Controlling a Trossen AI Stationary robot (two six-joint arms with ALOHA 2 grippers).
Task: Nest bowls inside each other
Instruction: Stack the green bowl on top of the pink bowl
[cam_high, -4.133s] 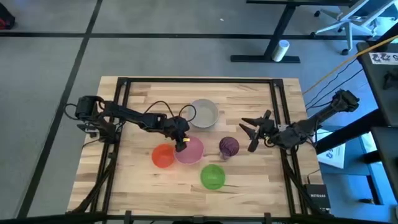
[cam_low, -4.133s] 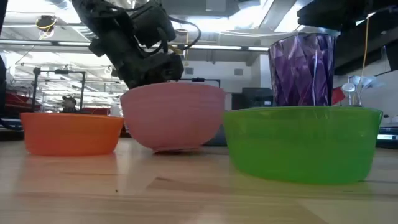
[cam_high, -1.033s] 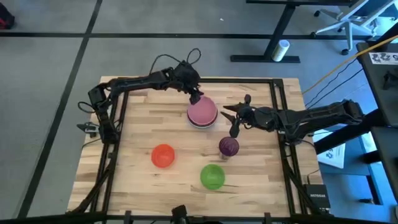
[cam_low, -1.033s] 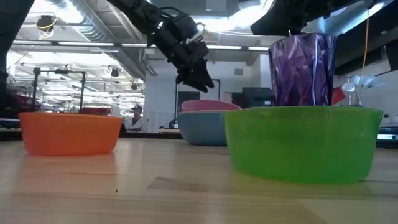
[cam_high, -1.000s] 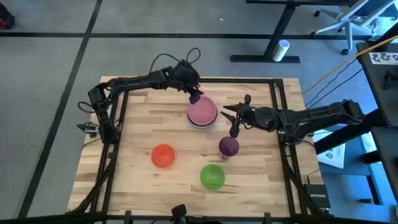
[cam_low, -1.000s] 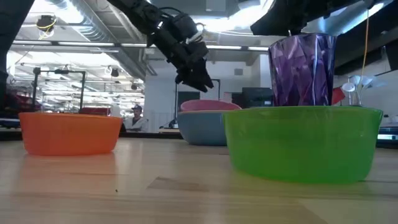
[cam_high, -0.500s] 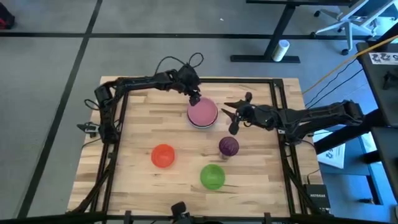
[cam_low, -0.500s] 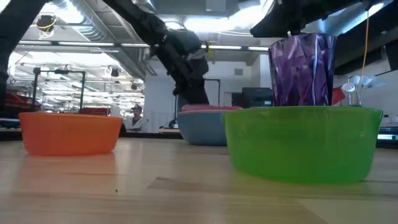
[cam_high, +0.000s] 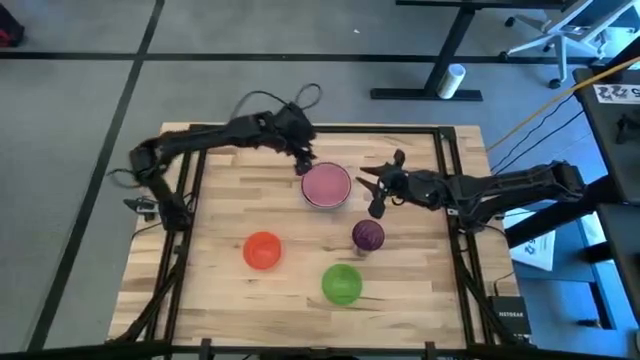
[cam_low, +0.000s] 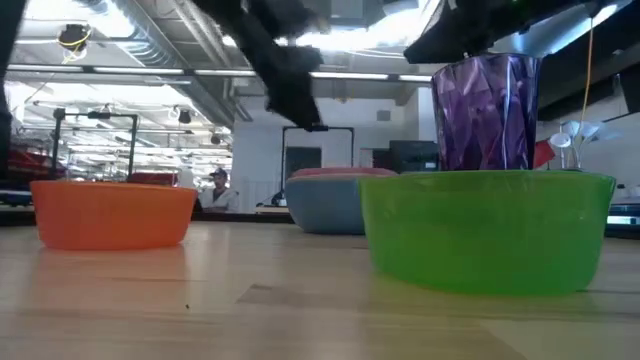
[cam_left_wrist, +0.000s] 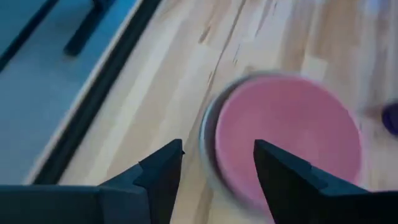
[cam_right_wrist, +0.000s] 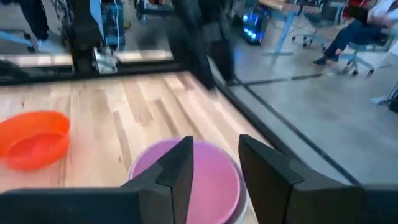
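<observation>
The left gripper (cam_high: 303, 160), fingers apart and empty, has let go and pulled back toward ten o'clock of the pink bowl (cam_high: 326, 184), now nested in the grey bowl (cam_low: 325, 203) far-centre. The right gripper (cam_high: 377, 188) waits open at its three o'clock. The orange-red bowl (cam_high: 262, 250), green bowl (cam_high: 342, 283) and purple cup (cam_high: 368, 235) remain unstacked.

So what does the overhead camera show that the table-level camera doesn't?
Only the high view shows both end effectors whole: the left end effector open beside the pink bowl, the right end effector open on the pink bowl's other side. Only the low view shows the blue-grey bowl under the pink one, plus a person in the room behind. Both show the orange bowl, green bowl and purple cup standing apart.
</observation>
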